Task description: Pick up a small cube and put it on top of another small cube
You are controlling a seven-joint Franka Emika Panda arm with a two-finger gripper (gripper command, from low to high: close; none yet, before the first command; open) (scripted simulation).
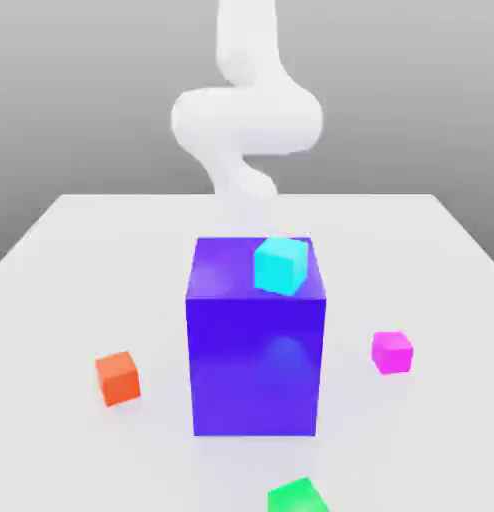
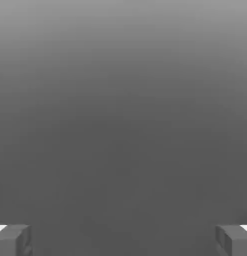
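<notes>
Sitting atop the big blue-violet block (image 1: 255,370), a cyan cube (image 1: 281,265).

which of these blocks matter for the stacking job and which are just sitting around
For the job:
- small magenta-pink cube, on the table at the exterior view's right
- tool, fingers wide apart, nothing between them

Lying about, or possible base, cannot tell which:
- big blue-violet block
- cyan cube, on the block's top
- orange cube
- green cube

Simulated tabletop: plain white table (image 1: 71,250), featureless grey backdrop, flat-coloured cubes.
</notes>
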